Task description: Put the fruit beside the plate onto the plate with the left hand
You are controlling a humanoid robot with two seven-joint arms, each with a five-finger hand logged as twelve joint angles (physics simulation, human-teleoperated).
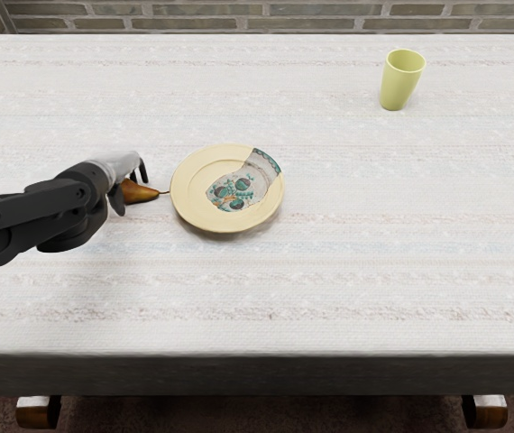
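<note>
The left robot hand (123, 173) sits over the fruit (138, 191); clamped or not, I cannot tell. A loose hold could drop it short of the plate (194, 173).

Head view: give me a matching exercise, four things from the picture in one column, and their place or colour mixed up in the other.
Column one:
1. cup
2. plate
3. fruit
4. left hand

Column two:
A. cream, with a patterned patch
B. reaches in from the picture's left edge
C. yellow-green, upright, far right on the table
D. brown, lying just left of the plate

Pairs: 1-C, 2-A, 3-D, 4-B
</note>
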